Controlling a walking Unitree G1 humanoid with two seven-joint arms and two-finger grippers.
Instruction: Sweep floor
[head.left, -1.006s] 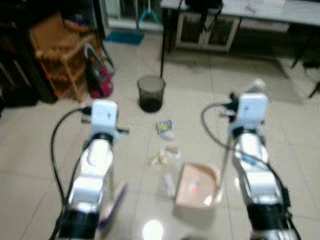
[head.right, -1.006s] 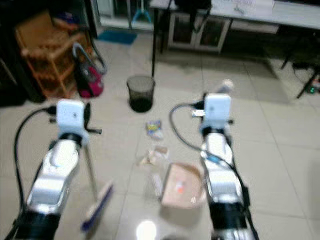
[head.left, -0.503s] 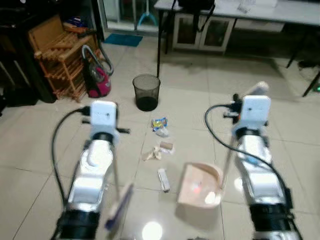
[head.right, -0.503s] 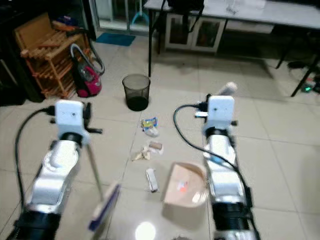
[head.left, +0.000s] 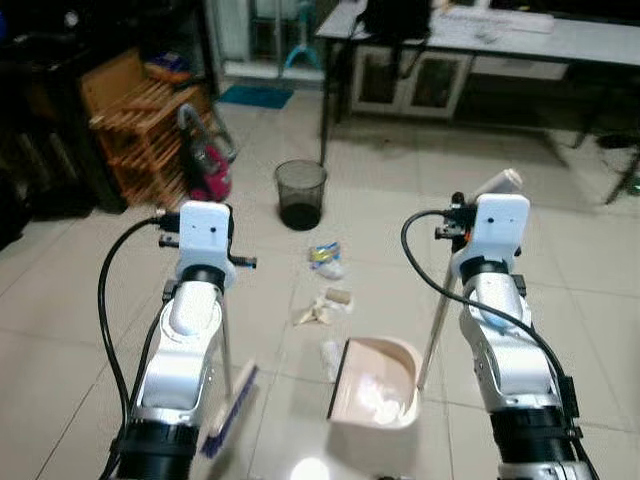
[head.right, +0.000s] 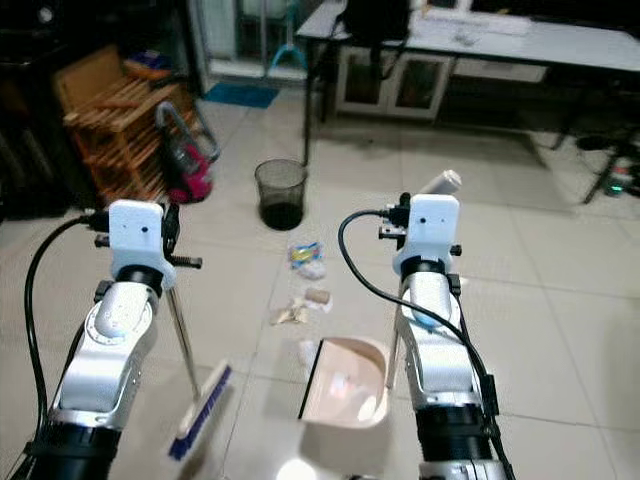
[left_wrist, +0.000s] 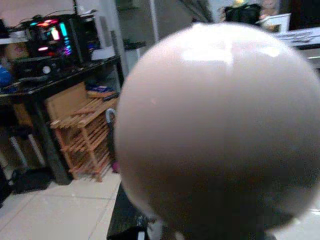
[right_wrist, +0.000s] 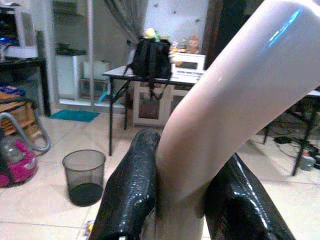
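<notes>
Right gripper (right_wrist: 180, 200) is clamped on the pale beige dustpan handle (right_wrist: 225, 100); the beige plastic dustpan (head.right: 340, 390) sits flat on the glossy tiled floor (head.right: 560, 300), just short of the litter. Left gripper: can't tell finger state, the left wrist view is blocked by the rounded pale end of the broom handle (left_wrist: 215, 125), but the thin metal broom shaft (head.right: 182, 345) runs down from it to the blue-bristled broom head (head.right: 200, 412), well to the left of the pan. Scattered wrappers and paper scraps (head.right: 305, 295) lie in a line from the pan towards the black mesh waste bin (head.right: 281, 192). Risks: broom head is off to the side, so a stroke from there likely pushes scraps past the pan mouth; if the pan lip lifts off the tile, debris slides under it; far wrappers near the bin may get flicked further away. Versus a second ago: the dustpan is turned and drawn closer in, now upright with only light glare inside; view is sharper and has shifted, so the camera moved too.
</notes>
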